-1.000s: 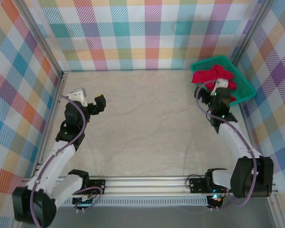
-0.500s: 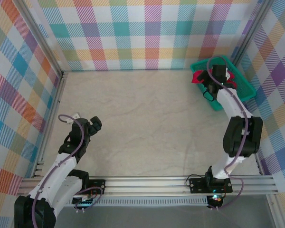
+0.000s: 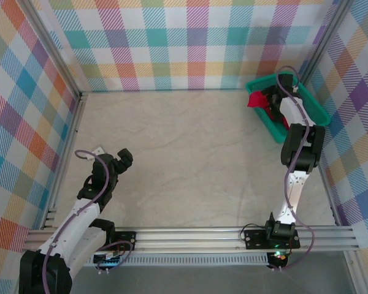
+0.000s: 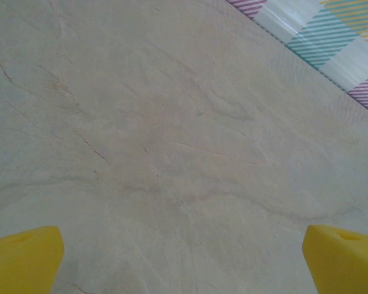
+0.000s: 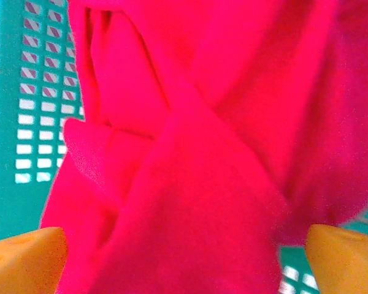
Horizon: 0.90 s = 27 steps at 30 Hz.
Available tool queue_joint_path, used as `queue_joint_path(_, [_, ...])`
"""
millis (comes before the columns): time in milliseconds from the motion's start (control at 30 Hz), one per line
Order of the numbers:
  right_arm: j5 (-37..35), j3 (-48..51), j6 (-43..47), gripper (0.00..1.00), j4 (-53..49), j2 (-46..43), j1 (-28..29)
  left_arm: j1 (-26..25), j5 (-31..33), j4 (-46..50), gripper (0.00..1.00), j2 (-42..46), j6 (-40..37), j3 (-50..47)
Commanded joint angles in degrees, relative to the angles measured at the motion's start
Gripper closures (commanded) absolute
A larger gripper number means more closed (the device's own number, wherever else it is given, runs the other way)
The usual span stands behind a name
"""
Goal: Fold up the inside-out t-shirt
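The inside-out t-shirt [image 3: 256, 100] is a bright red crumpled heap in the teal mesh basket [image 3: 313, 110] at the back right. My right gripper [image 3: 268, 103] reaches down into the basket from its near side. In the right wrist view the red folds [image 5: 190, 153] lie very close, and a thick fold sits between the two yellow fingertips of the right gripper [image 5: 184, 263], which stands open. My left gripper [image 3: 124, 158] hovers low over the bare tabletop at the near left. It is open, with nothing between the fingers of the left gripper [image 4: 184, 257].
The basket sits against the right wall in the back corner, its mesh wall [image 5: 37, 122] close beside the cloth. Checked cloth walls [image 3: 172, 43] close the cell on three sides. A pale marbled tabletop [image 3: 190, 159] spreads between the arms, and a metal rail [image 3: 190, 236] runs along the near edge.
My right arm has swung up and stretched out over the basket, bringing its gripper down onto the red cloth. The left arm has pulled back toward the near left and lowered.
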<state>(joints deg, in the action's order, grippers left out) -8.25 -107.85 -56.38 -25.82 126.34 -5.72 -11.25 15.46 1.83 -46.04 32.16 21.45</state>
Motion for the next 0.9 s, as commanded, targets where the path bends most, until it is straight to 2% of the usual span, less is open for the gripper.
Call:
queue_joint_path(0, [1.7, -4.6, -3.2, 0.13, -1.9, 3.5, 0.0, -0.4, -1.2, -2.8, 0.00, -1.6, 0.5, -0.2])
queue_joint_path(67, [3.4, -5.3, -3.4, 0.34, -0.7, 4.6, -0.2, -0.4, -1.9, -2.8, 0.00, -2.5, 0.5, 0.3])
queue_joint_path(133, [6.6, -5.1, -3.2, 0.65, 0.8, 4.4, -0.4, -0.4, -3.2, -2.8, 0.00, -3.7, 0.6, 0.8])
queue_joint_path(167, [7.1, -4.8, -3.4, 0.78, 1.1, 3.9, -0.4, -0.4, -3.6, -2.9, 0.00, -4.2, 0.5, 0.9])
queue_joint_path(233, [8.4, -1.8, -3.9, 0.98, 4.2, 1.5, -0.3, -0.4, -4.4, -3.1, 0.00, -5.0, 0.6, 1.2])
queue_joint_path(433, [9.0, 11.3, -5.1, 1.00, 14.2, -9.4, -0.3, -0.4, -2.6, -2.6, 0.00, -5.0, 0.8, 1.2])
queue_joint_path(567, [7.5, 24.3, -8.0, 1.00, 25.3, -19.2, -0.3, -0.4, -2.6, -3.5, 0.00, -4.7, 1.3, 0.3])
queue_joint_path(733, [11.0, 36.5, -8.6, 1.00, 35.1, -28.8, -0.2, -0.4, -3.1, -3.9, 0.00, -5.0, 1.5, 0.2])
queue_joint_path(867, [11.9, 44.8, -8.9, 1.00, 39.0, -36.0, 0.1, -0.4, -3.8, -4.1, 0.00, -5.3, 1.7, 0.2])
